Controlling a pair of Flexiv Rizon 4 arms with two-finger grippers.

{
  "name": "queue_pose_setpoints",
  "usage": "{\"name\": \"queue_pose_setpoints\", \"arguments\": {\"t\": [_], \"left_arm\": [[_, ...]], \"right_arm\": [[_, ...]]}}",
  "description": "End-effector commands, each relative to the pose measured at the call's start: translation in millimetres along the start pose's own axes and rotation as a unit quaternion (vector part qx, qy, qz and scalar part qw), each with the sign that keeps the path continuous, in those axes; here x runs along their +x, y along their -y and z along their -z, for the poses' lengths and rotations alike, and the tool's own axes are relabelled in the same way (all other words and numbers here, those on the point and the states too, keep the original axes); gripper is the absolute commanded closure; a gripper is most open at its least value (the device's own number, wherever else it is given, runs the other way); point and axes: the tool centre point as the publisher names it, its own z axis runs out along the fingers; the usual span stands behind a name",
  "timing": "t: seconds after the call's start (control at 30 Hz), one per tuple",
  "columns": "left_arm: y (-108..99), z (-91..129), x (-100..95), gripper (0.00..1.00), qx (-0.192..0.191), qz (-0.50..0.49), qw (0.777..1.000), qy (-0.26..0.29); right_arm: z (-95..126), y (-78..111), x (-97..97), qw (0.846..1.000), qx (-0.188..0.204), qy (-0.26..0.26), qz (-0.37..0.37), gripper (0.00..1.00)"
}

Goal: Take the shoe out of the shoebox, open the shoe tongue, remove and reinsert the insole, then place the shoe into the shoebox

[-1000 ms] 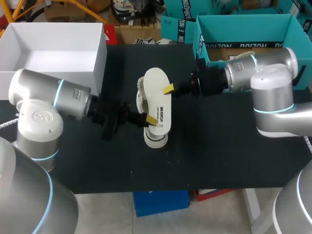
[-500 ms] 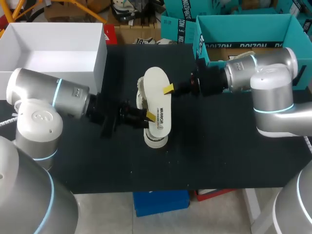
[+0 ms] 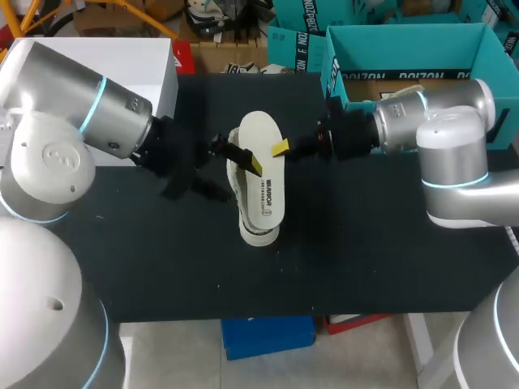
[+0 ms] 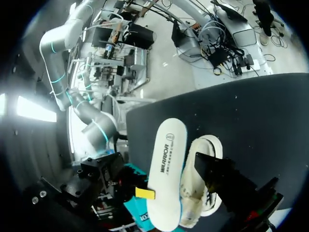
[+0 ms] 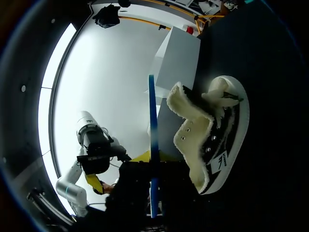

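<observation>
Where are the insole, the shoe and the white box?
insole (image 3: 268,182): head view, middle of its printed face.
shoe (image 5: 200,140): right wrist view, cream upper by the eyelets.
white box (image 3: 162,69): head view, its uncovered right end.

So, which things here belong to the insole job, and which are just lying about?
Job: shoe, insole, white box, left gripper, right gripper shut on the insole.
Lying about: teal box.

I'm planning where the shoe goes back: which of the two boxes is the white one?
The white box at the table's far left corner; the teal box stands at the far right.
</observation>
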Motion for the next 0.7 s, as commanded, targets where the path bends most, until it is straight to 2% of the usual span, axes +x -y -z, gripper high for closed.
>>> {"name": "queue_pose_setpoints", "arguments": {"t": [0.03,0.4,0.5,0.7], "left_arm": [[3.8,6.3,-12.6,0.0,0.003,0.005,0.993,-0.118],[4.9,7.5,-36.4,0.0,-0.014,-0.01,0.983,-0.184],[3.6,6.3,-41.0,0.0,-0.029,-0.008,0.978,-0.204],[0.3,1.9,-49.3,0.0,-0.026,-0.004,0.972,-0.235]], "right_arm": [[-1.2,-1.0,-0.7,1.0,0.001,0.0,-0.001,1.0],[-1.2,-1.0,-0.7,1.0,0.001,0.0,-0.001,1.0],[-1.2,-1.0,-0.7,1.0,0.001,0.0,-0.001,1.0],[-1.2,-1.0,-0.7,1.0,0.001,0.0,-0.001,1.0]]}}
